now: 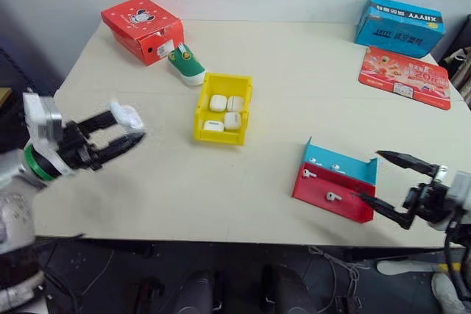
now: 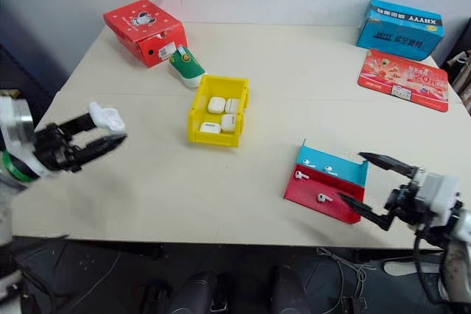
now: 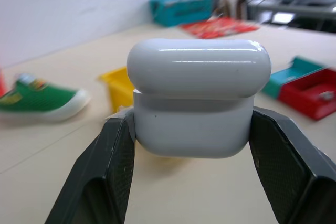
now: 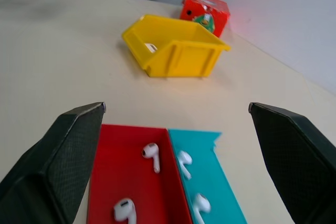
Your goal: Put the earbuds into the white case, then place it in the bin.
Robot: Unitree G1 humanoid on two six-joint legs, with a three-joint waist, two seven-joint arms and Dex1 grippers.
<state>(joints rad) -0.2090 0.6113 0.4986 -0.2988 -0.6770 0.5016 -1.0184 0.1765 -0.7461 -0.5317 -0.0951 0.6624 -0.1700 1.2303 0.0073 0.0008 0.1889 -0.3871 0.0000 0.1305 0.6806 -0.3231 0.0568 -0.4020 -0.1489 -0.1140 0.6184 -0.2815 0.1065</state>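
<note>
Left gripper (image 3: 191, 135) clamps the small glossy white rounded case (image 3: 197, 98) above the table's (image 1: 294, 71) left edge; right gripper (image 1: 386, 179) stands wide apart.

Red flyer (image 1: 405, 77): large "20". Blue box (image 1: 399, 27): lettering unreadable.

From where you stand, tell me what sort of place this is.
Probably a workroom or lab: one plain table against a bare wall, set with sorting props such as a yellow bin and a red-and-blue tray, with cables trailing underneath.
</note>
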